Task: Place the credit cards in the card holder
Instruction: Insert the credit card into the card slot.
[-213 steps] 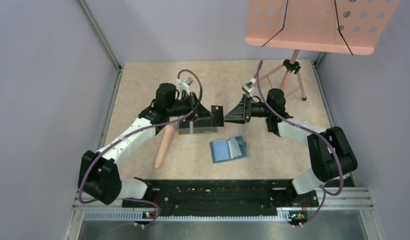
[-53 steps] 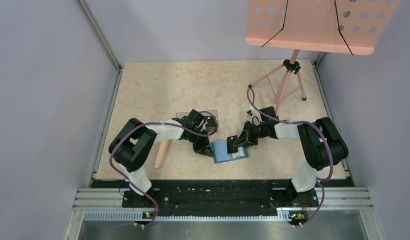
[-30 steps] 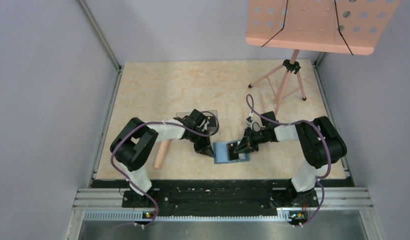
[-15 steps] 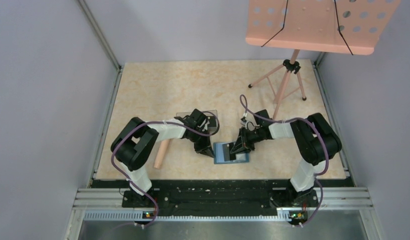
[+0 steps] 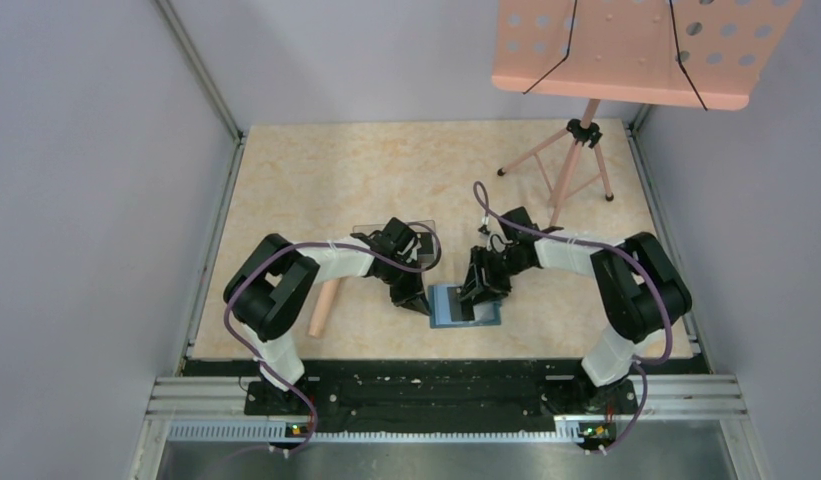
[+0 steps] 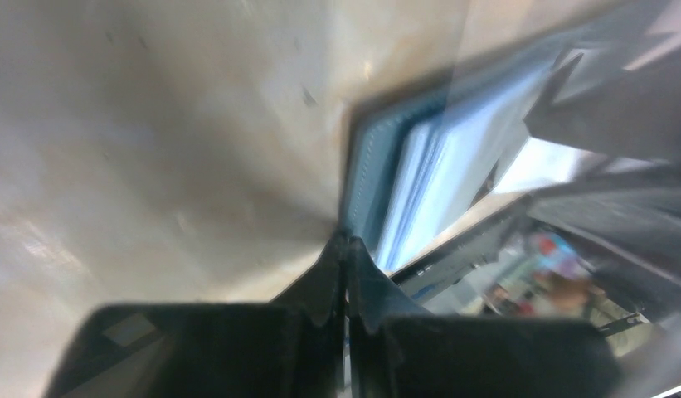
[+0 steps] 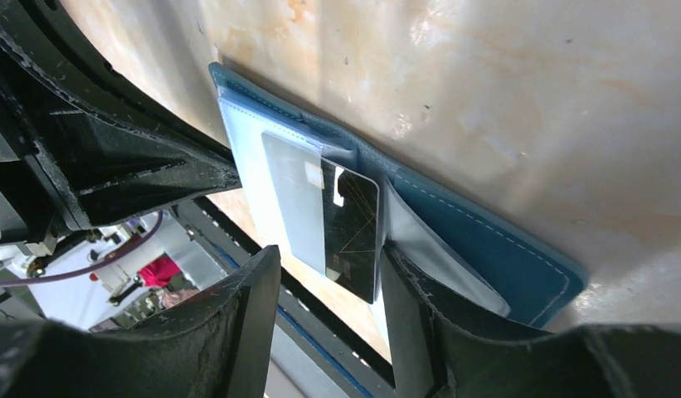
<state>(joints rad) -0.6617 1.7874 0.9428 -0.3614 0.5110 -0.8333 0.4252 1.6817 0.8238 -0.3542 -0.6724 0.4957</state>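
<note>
Seeing card holder [image 5: 444, 308] open flat on table [image 5: 386, 170], pale inner faces up, long axis roughly left-right in top view, between the two wrists. Seeing one black credit card [image 7: 357, 228] lying on it: one half tucked under the pale translucent pocket, bare dark half poking out toward the holder's middle. Can't call the card's long axis from the wrist view.

Have right gripper [image 7: 328, 257] with jaws parted, hovering right over that card, one finger on each side and the card in the gap, not clamped.

Have left gripper [image 6: 347, 249] pinched fully closed on nothing, tip down at the holder's left edge. Looks like contact, but too blurred to confirm.

Also seeing tan cylinder [image 5: 324, 305] on the table, left of the holder, beside the left arm.
</note>
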